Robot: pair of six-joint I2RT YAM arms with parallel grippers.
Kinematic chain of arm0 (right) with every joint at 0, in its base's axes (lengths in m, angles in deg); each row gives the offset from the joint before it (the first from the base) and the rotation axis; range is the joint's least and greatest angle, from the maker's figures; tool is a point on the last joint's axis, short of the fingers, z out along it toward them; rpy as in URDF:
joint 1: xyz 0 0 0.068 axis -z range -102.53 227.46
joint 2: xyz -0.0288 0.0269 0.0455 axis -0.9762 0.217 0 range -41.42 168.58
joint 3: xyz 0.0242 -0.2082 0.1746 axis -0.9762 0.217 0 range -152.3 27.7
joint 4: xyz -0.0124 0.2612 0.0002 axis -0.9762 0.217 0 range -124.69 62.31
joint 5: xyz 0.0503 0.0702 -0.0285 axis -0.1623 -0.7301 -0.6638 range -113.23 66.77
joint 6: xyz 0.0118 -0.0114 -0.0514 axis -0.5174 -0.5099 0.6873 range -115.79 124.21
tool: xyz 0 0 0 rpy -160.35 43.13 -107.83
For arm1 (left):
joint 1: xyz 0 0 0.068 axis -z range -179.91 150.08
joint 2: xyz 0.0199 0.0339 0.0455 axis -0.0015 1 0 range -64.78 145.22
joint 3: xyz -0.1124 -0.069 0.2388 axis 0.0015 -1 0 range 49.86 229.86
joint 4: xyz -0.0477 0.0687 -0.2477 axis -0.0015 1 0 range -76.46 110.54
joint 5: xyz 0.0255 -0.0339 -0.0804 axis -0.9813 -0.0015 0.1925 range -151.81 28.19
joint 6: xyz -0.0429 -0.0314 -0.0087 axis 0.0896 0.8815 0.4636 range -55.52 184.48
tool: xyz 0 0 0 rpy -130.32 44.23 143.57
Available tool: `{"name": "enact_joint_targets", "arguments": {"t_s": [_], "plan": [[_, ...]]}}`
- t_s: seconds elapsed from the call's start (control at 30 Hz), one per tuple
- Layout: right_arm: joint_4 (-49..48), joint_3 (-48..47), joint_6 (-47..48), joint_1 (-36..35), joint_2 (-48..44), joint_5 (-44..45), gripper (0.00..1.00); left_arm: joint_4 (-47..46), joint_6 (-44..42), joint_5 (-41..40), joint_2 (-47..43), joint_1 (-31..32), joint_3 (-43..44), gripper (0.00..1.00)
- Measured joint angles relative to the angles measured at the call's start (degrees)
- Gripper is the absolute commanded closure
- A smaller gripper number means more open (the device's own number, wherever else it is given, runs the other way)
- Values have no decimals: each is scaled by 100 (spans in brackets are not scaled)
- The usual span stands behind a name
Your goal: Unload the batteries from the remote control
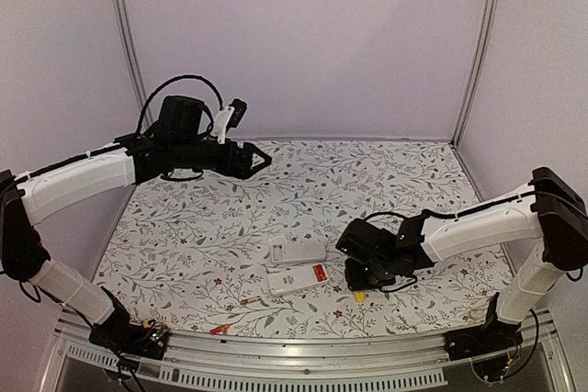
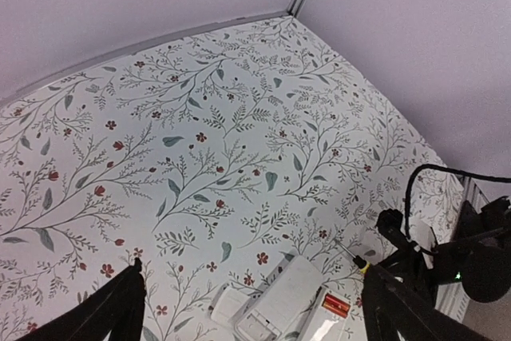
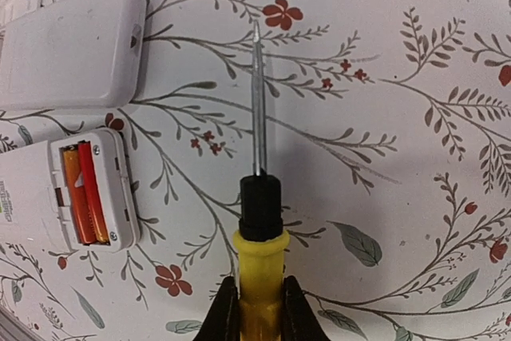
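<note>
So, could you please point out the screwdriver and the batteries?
screwdriver (image 3: 260,197): right wrist view, black collar above the yellow handle.
batteries (image 3: 84,193): right wrist view, middle of the red-orange pair.

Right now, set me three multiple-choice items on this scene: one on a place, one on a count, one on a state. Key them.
1. In the right wrist view, where does the open remote lie?
A) left of the screwdriver shaft
B) under its tip
C) right of the shaft

2. How many batteries sit in the open compartment?
A) none
B) two
C) four

3. The right gripper is:
A) open
B) shut on a battery
C) shut on the screwdriver

Key:
1 A, the remote sits at the left edge of that view, apart from the shaft.
2 B, one orange and one red lie side by side.
3 C, its jaws clamp the yellow handle.
</note>
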Motion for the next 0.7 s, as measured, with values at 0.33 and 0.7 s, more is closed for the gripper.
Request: {"name": "enact_joint_targets", "arguments": {"t_s": [0.33,0.7], "plan": [[-1484,535,728,131,-1606,-522,100,-450,-111,1200,0,529,-254,7],[-3357,861,1515,800,-2374,-2924,100,-914,-76,2931,94,605,-267,10]]}}
